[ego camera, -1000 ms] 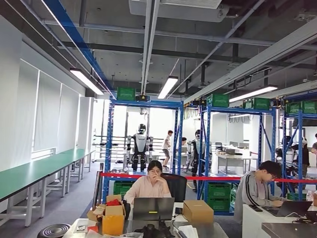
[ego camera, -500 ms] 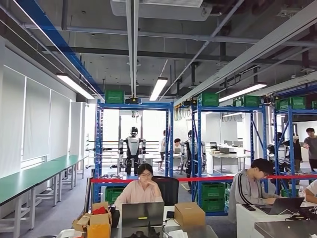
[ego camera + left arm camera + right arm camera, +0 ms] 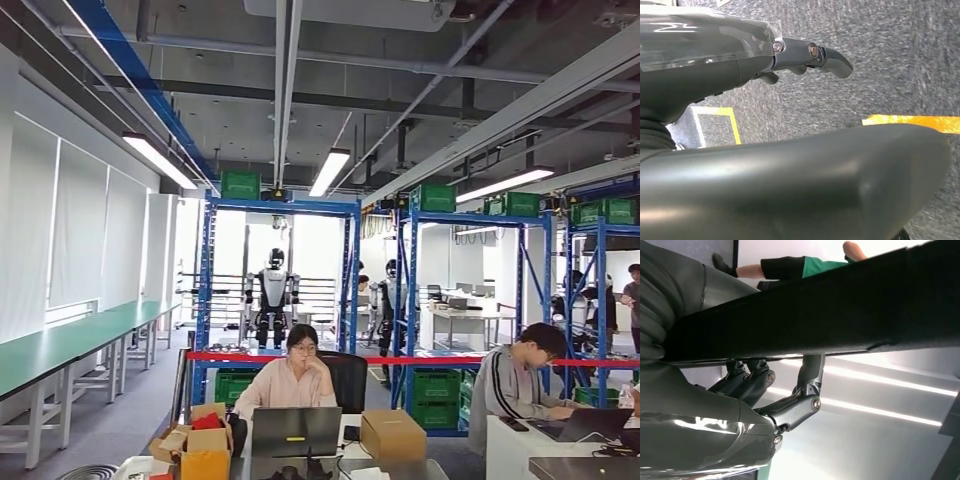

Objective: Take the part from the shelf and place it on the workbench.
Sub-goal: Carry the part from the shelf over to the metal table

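Note:
In the right wrist view my right hand (image 3: 753,405) holds a long, flat black part (image 3: 851,310) that crosses the whole picture. Its dark fingers (image 3: 810,372) press the part from one side and the grey thumb lies on the other. In the left wrist view my left hand (image 3: 734,65) hangs over grey carpet, its fingers (image 3: 821,52) stretched out with nothing in them. The head view looks across a workshop: blue shelves (image 3: 279,207) with green crates (image 3: 240,185) stand ahead, and long green-topped workbenches (image 3: 45,350) run along the left wall.
Two people sit at desks with laptops (image 3: 294,430) and cardboard boxes (image 3: 392,435) close in front. A red barrier tape (image 3: 423,359) stretches before the shelves. Other humanoid robots (image 3: 273,295) stand behind it. Yellow floor tape (image 3: 911,120) marks the carpet under my left hand.
The whole head picture has shifted sideways and slightly up and down, so the camera moved. A person walking behind the shelves has changed place.

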Robot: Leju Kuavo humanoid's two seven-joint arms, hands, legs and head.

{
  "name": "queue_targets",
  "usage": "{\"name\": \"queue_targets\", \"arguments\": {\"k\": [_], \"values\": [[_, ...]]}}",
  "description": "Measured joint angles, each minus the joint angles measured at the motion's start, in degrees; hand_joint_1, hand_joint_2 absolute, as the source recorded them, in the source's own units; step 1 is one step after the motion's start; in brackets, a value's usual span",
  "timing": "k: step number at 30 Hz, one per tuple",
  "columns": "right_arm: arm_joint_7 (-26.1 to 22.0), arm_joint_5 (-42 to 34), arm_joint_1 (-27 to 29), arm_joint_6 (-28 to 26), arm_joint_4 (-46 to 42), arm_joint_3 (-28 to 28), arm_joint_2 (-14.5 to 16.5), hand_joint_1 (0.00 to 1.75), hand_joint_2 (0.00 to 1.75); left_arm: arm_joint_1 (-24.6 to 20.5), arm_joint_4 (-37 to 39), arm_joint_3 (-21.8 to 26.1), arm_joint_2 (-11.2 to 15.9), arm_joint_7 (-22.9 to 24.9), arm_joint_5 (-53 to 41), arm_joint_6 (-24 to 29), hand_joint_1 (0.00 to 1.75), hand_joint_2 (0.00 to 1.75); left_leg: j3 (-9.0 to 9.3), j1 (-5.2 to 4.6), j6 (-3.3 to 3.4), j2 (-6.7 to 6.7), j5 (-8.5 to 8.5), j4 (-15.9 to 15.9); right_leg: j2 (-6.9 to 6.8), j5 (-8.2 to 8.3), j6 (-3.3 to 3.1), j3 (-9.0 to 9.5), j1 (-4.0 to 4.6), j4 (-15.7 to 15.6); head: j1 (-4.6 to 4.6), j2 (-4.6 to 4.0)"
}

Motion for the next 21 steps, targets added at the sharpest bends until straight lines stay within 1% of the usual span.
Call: {"name": "queue_targets", "arguments": {"k": [1,2,3,4,6,7,8,9,10,12,13,14,15,16,17,18,19,20,21], "values": [[0.0,0.1,0.0,0.0,0.0,0.0,0.0,1.75,1.75,0.0,0.0,0.0,0.0,0.0,-0.1,0.0,0.00,1.75,0.79,0.05,-0.16,-0.01,-0.57,0.0,-0.09,2.85,-0.13,0.86,0.00,-3.7,0.00,0.00],[0.0,0.1,-0.1,-0.1,0.0,0.0,0.0,1.75,1.75,-0.1,0.0,0.0,0.0,-0.1,-0.2,-0.1,0.00,1.75,1.51,0.10,-0.35,-0.01,-1.07,-0.1,-0.19,5.21,-0.36,1.77,0.10,-7.2,0.01,0.00],[0.0,0.2,-0.1,-0.1,0.0,0.0,-0.1,1.75,1.75,-0.1,0.0,0.0,0.0,-0.1,-0.3,-0.1,0.00,1.75,1.96,0.14,-0.58,-0.01,-1.43,-0.2,-0.28,6.73,-0.72,2.45,0.31,-10.1,-0.03,0.03],[0.0,0.3,-0.1,-0.1,0.0,0.0,-0.1,1.75,1.75,-0.2,0.0,0.0,0.0,-0.2,-0.3,-0.1,0.00,1.75,2.20,0.17,-0.90,0.00,-1.73,-0.5,-0.32,7.62,-1.19,2.77,0.53,-11.8,-0.05,0.05],[0.1,0.4,-0.1,-0.1,0.0,0.0,-0.2,1.75,1.75,-0.3,0.0,0.1,0.0,-0.2,-0.5,-0.1,0.00,1.75,2.59,0.15,-1.62,0.04,-1.70,-0.8,-0.20,7.37,-2.13,2.91,0.83,-12.6,-0.10,0.10],[0.1,0.4,-0.1,-0.1,-0.1,0.0,-0.1,1.75,1.75,-0.3,0.0,0.1,0.0,-0.3,-0.6,-0.1,0.00,1.75,2.84,0.18,-1.93,0.06,-1.71,-0.7,-0.09,7.49,-2.52,3.45,0.71,-13.0,-0.07,0.09],[0.1,0.4,-0.1,-0.1,-0.1,0.0,-0.1,1.75,1.75,-0.4,0.0,0.1,-0.1,-0.3,-0.6,-0.2,0.00,1.75,2.80,0.18,-2.09,0.07,-1.74,0.3,-0.03,7.32,-2.90,4.19,0.60,-13.5,-0.06,0.08],[0.1,0.4,-0.2,-0.1,-0.2,0.0,-0.1,1.75,1.75,-0.5,0.0,0.1,-0.1,-0.4,-0.7,-0.2,0.00,1.75,2.07,0.18,-2.16,0.06,-2.14,2.1,-0.02,7.14,-3.25,4.98,0.49,-13.9,-0.04,0.08],[0.1,0.5,-0.4,-0.1,-0.2,0.0,-0.1,1.75,1.75,-0.6,0.0,0.1,-0.1,-0.4,-0.7,-0.2,0.00,1.75,0.48,0.16,-2.19,0.06,-3.06,5.0,-0.04,6.89,-3.55,5.66,0.45,-14.2,-0.04,0.06],[0.2,0.5,-0.5,-0.1,-0.2,0.0,-0.1,1.75,1.75,-0.6,0.0,0.1,-0.1,-0.4,-0.8,-0.3,0.00,1.75,-4.11,0.06,-2.26,0.04,-5.78,11.8,0.01,6.16,-3.99,6.47,0.63,-14.3,-0.04,0.03],[0.2,0.5,-0.5,-0.1,-0.2,0.0,-0.1,1.75,1.75,-0.5,0.0,0.2,-0.1,-0.4,-0.9,-0.3,0.00,1.75,-6.16,0.04,-2.31,0.04,-6.77,14.0,0.15,5.71,-4.07,6.92,0.72,-14.3,-0.04,0.03],[0.3,0.5,-0.4,-0.1,-0.2,0.0,-0.1,1.75,1.75,-0.4,0.0,0.2,-0.1,-0.4,-1.0,-0.3,0.00,1.75,-7.41,0.03,-2.33,0.04,-6.74,14.5,0.31,5.21,-4.07,7.50,0.78,-14.3,-0.04,0.02],[0.3,0.5,-0.4,-0.1,-0.2,0.0,-0.1,1.75,1.75,-0.3,0.0,0.3,-0.1,-0.4,-1.0,-0.3,0.00,1.75,-7.80,0.02,-2.32,0.04,-5.48,13.2,0.47,4.66,-3.99,8.22,0.81,-14.3,-0.04,0.02],[0.4,0.5,-0.4,-0.2,-0.2,0.0,-0.1,1.75,1.75,-0.3,0.0,0.3,-0.1,-0.4,-1.1,-0.4,0.00,1.75,-7.40,0.02,-2.27,0.05,-2.96,10.3,0.59,4.02,-3.85,9.08,0.82,-14.3,-0.04,0.01],[0.4,0.6,-0.4,-0.2,-0.2,0.0,-0.2,1.75,1.75,-0.3,0.0,0.4,-0.1,-0.4,-1.2,-0.4,0.00,1.75,-6.75,0.00,-2.17,0.02,0.00,6.9,0.63,3.36,-3.65,9.92,0.82,-14.2,-0.04,0.01],[0.4,0.7,-0.4,-0.2,-0.1,0.0,-0.2,1.75,1.75,-0.3,0.0,0.5,-0.1,-0.4,-1.3,-0.4,0.00,1.75,-6.24,-0.10,-2.04,0.03,1.94,4.1,0.68,2.77,-3.35,10.53,0.84,-14.2,-0.04,0.00],[0.4,0.9,-0.5,-0.3,-0.1,0.0,-0.2,1.75,1.75,-0.3,0.0,0.6,-0.1,-0.4,-1.3,-0.4,0.00,1.75,-5.92,-0.24,-1.80,0.03,3.38,2.4,0.71,2.24,-2.98,10.88,0.87,-14.1,-0.03,0.02],[0.6,1.2,-0.5,-0.5,-0.1,0.0,-0.3,1.75,1.75,-0.3,0.0,0.7,-0.1,-0.4,-1.5,-0.4,0.00,1.75,-5.87,-0.41,-1.52,0.02,3.70,1.7,0.75,1.89,-2.59,11.06,0.89,-14.0,-0.03,0.03],[0.7,1.6,-0.6,-0.6,-0.1,0.0,-0.3,1.75,1.75,-0.3,0.0,0.8,-0.1,-0.4,-1.6,-0.4,0.00,1.75,-5.83,-0.55,-1.24,0.04,3.38,1.6,0.79,1.67,-2.27,11.13,0.90,-13.9,-0.04,0.03]]}}
